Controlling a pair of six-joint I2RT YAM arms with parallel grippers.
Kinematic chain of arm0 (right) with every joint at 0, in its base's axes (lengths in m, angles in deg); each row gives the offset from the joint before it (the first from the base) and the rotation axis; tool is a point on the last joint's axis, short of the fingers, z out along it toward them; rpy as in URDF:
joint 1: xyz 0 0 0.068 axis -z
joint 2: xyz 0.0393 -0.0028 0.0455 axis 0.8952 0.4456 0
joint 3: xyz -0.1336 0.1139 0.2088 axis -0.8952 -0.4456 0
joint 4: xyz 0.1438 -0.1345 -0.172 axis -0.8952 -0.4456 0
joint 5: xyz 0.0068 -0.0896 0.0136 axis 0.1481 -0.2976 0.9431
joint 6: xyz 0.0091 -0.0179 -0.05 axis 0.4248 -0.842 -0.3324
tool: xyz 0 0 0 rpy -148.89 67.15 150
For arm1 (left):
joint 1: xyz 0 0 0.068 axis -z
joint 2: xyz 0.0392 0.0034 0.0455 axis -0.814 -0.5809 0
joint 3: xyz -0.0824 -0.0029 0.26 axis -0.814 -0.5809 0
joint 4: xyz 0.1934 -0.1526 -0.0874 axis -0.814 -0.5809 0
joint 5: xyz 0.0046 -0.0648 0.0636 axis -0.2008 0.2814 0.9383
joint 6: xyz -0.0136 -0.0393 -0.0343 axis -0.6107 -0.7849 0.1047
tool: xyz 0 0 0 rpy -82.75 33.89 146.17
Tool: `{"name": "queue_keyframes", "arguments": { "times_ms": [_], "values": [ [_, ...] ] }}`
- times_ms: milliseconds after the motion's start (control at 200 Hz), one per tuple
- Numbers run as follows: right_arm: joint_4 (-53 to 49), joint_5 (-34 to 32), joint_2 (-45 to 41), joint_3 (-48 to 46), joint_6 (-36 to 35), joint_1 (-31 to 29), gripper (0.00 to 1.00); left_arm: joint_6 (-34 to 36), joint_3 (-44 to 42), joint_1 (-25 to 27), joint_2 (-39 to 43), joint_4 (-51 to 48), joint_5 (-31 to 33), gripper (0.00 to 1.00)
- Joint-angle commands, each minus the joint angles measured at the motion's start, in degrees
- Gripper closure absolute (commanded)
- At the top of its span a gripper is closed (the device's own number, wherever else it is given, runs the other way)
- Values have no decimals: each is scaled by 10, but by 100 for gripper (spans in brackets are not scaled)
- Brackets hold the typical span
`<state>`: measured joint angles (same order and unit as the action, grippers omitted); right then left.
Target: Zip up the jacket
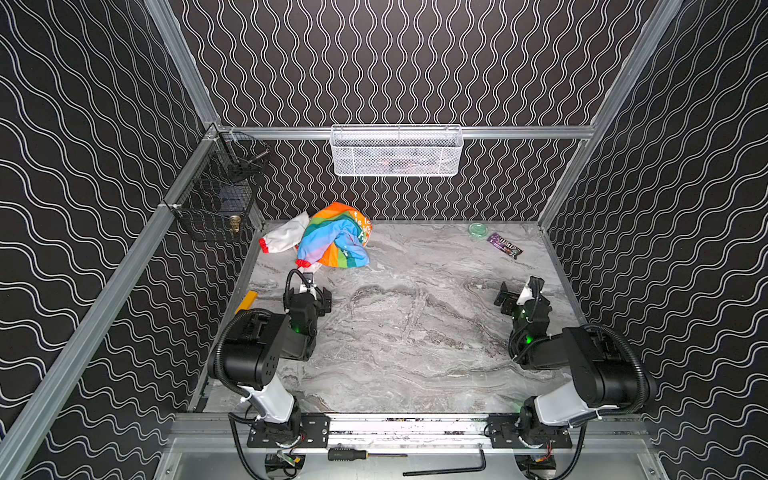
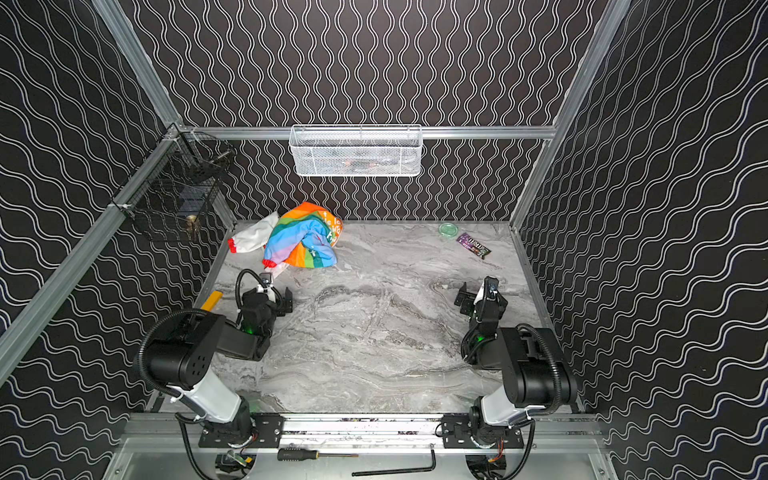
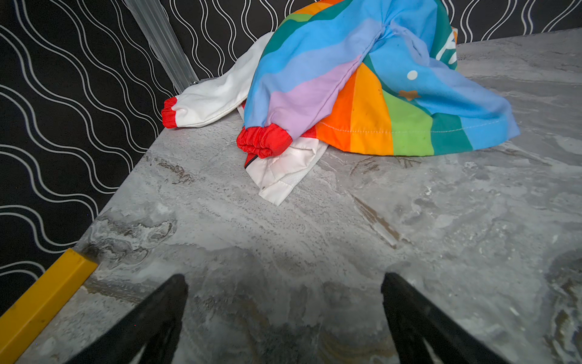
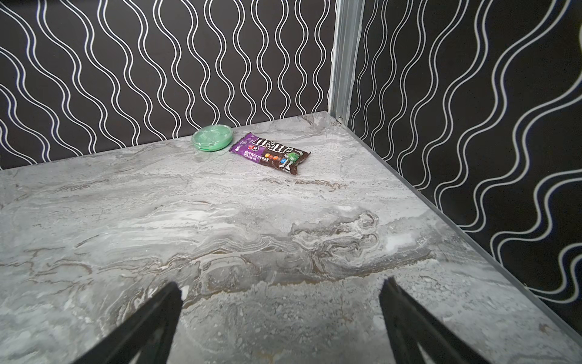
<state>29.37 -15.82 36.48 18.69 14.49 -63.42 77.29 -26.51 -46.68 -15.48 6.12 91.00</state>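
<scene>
The jacket point(image 1: 332, 239) point(image 2: 303, 241) lies crumpled in a heap at the table's far left corner, rainbow stripes outward, with a white sleeve and red cuffs showing. Its zipper is hidden apart from a short dark edge by the white lining. In the left wrist view the jacket point(image 3: 378, 94) sits a short way ahead of my left gripper point(image 3: 285, 279) point(image 1: 311, 293), which is open and empty just above the table. My right gripper point(image 1: 515, 297) point(image 4: 282, 283) is open and empty near the right wall, far from the jacket.
A green round lid point(image 1: 478, 229) and a purple candy packet point(image 1: 504, 245) lie at the far right corner. A yellow block point(image 1: 247, 301) rests along the left edge. A white mesh basket point(image 1: 397, 151) and a black wire basket point(image 1: 220, 195) hang on the walls.
</scene>
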Motion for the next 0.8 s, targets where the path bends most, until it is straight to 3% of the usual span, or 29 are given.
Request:
{"name": "queue_keyframes", "arguments": {
  "times_ms": [0,330,616,706,796],
  "values": [
    [35,-1,0,0,-4,0,1,13,4,0,-2,20,5,1],
    [14,-8,-18,5,-5,-1,1,16,1,0,2,27,10,1],
    [-21,-52,-121,-20,5,-1,1,14,54,2,96,-146,17,1],
    [-90,-69,-180,-8,26,-1,1,10,76,9,134,-195,41,1],
    [-247,-80,-247,42,89,-1,1,-23,125,11,180,-270,26,1]
  ]
}}
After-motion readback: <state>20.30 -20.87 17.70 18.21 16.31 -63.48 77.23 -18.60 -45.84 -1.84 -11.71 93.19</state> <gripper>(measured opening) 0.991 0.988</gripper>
